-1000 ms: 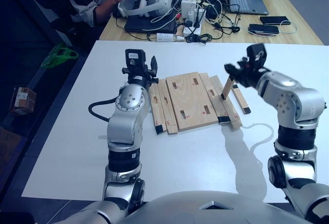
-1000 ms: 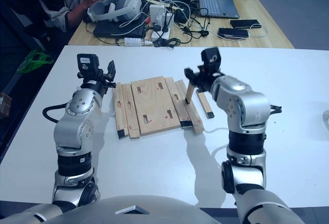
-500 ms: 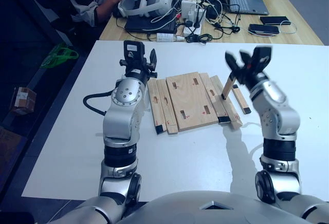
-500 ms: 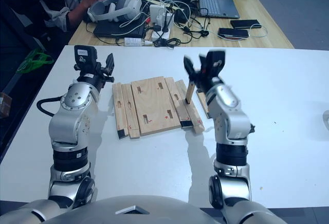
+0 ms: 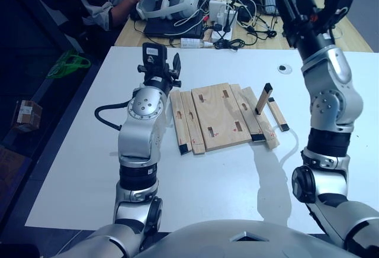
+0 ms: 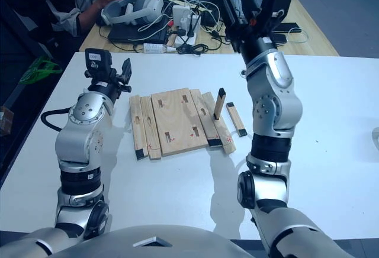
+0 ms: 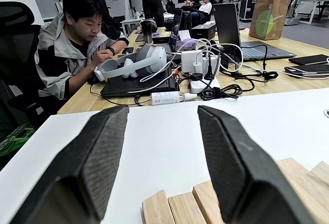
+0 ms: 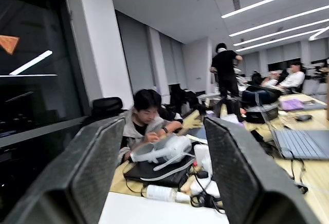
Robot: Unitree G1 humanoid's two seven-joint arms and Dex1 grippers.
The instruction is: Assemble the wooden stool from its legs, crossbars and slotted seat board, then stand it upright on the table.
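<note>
- Left eye view: the flat pale wooden seat board (image 5: 220,116) with four slots lies on the white tabletop (image 5: 89,169), slots up.
- Two pale wooden strips (image 5: 188,123) lie against its left edge, and more strips lie against its right.
- One dark-capped wooden leg (image 5: 263,98) stands upright, slightly tilted, with its foot on a right-hand strip. I cannot tell whether it sits fully in a socket.
- A short dark-tipped wooden bar (image 5: 276,114) lies just beside it.
- Right claw (image 5: 312,0): jaws spread wide and empty. The arm is held high with the forearm reaching forward and tilted somewhat up, well above and beyond the parts.
- Left claw (image 5: 161,68): jaws parted and empty. The elbow is bent, the wrist is level, and the claw hovers near the far ends of the left strips.
- Judgement: assembly is at an early stage, with one leg placed.
- Recommendation: confirm the leg is square before leaving it.
- Bring my right claw down vertically, clear of the leg so as not to topple it, and take the next piece mid-length.
- Use my left claw to steady the board against sliding.
</note>
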